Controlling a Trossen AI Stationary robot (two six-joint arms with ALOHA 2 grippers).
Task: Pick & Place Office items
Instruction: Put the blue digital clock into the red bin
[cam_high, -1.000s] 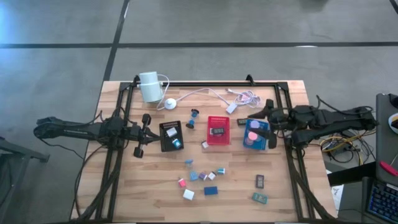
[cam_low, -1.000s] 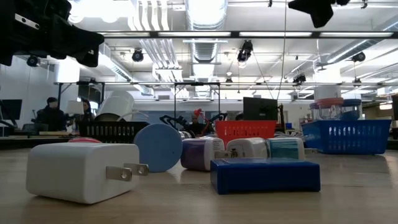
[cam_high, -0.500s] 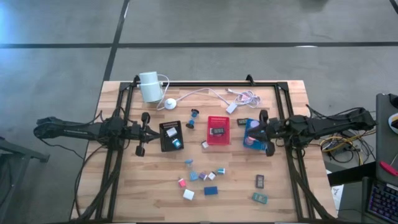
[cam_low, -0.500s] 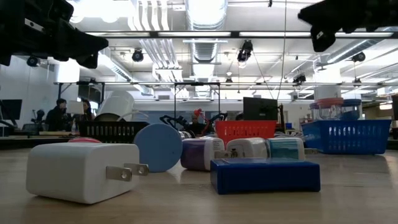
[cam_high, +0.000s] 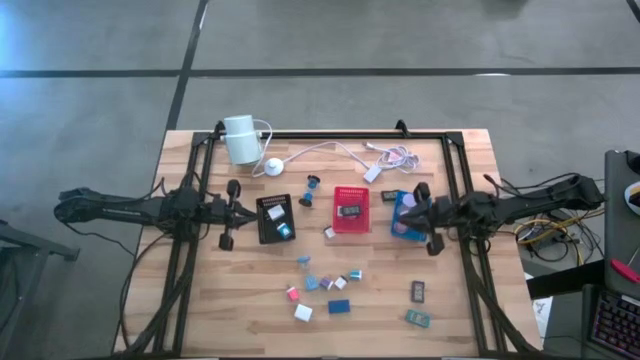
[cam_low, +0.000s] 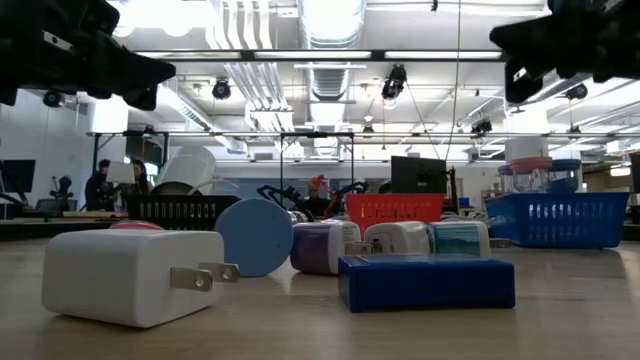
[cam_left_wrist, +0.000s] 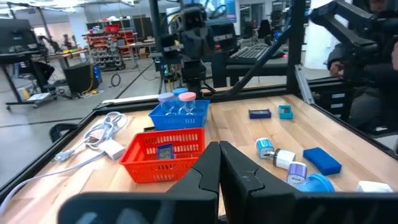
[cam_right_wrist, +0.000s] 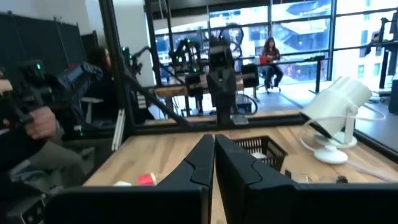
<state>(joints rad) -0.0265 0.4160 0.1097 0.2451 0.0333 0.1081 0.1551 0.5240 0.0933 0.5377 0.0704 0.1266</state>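
Red tray (cam_high: 351, 209), blue tray (cam_high: 406, 215), black tray (cam_high: 274, 219), pale wood table (cam_high: 380, 305).

Three trays (cam_high: 349, 209) sit in a row across the table's (cam_high: 200, 320) middle, pieces lying in each. Below them, toward lower centre, loose office items (cam_high: 322, 285) cluster; two more (cam_high: 418, 304) lie lower right. Upper left, a cylinder device (cam_high: 240, 138) stands, its cable (cam_high: 335, 149) trailing rightward.

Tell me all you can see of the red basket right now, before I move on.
The red basket is a small rectangular tray of red plastic mesh with open lattice walls, upright and flat on the wooden table, mid-table between the black tray and the blue basket. One small dark rectangular digital meter lies inside. Neither gripper touches it; a small white piece lies just beside its corner.
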